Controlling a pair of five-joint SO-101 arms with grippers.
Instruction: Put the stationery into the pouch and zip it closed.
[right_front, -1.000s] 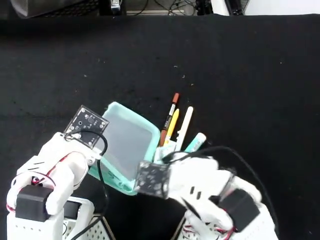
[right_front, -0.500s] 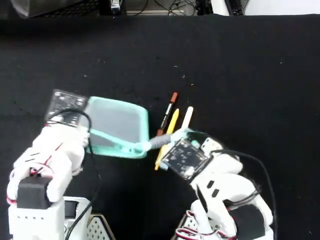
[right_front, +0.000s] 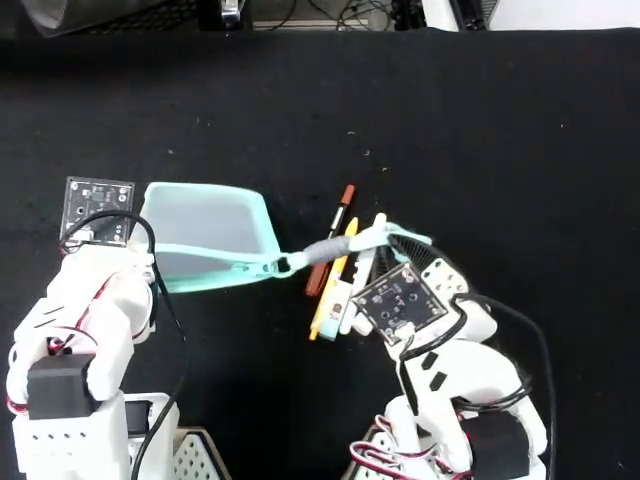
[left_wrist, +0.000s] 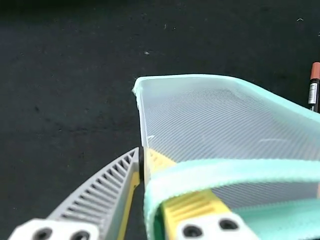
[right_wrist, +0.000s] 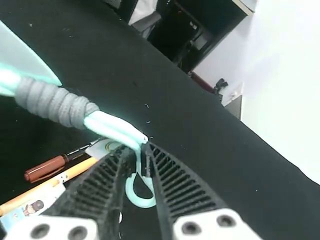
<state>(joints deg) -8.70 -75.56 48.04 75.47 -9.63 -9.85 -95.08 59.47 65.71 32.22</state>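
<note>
- At the near edge of the table (right_front: 480, 140), the two arms stand side by side, each bent forward over the black cloth.
- On the left side, the left gripper (left_wrist: 144, 157) is clenched on the end of the pouch (right_front: 205, 228). Its grey finger sits outside the mesh wall and its yellow finger is tucked under the teal rim band.
- On the right side, the right gripper (right_wrist: 142, 150) is pinched tight on the teal pull loop (right_wrist: 114, 128), its ribbed fingers meeting over the strap.
- Between the two grippers, the pouch hangs above the cloth with its mesh side up. Its zip line runs from the left gripper to a grey wrapped cord (right_wrist: 52, 101), which joins the teal pull loop. The whole line looks drawn taut.
- Beneath that cord, the stationery lies on the table, outside the pouch and just beside its right end.
- A brown pen (right_front: 342, 215), a yellow pen (right_front: 322, 315) and a white pen (right_front: 362, 270) lie close together, nearly parallel, pointing away from the arms.
- Beyond the pens, the black cloth stretches to the far edge, where cables (right_front: 320, 15) lie.
</note>
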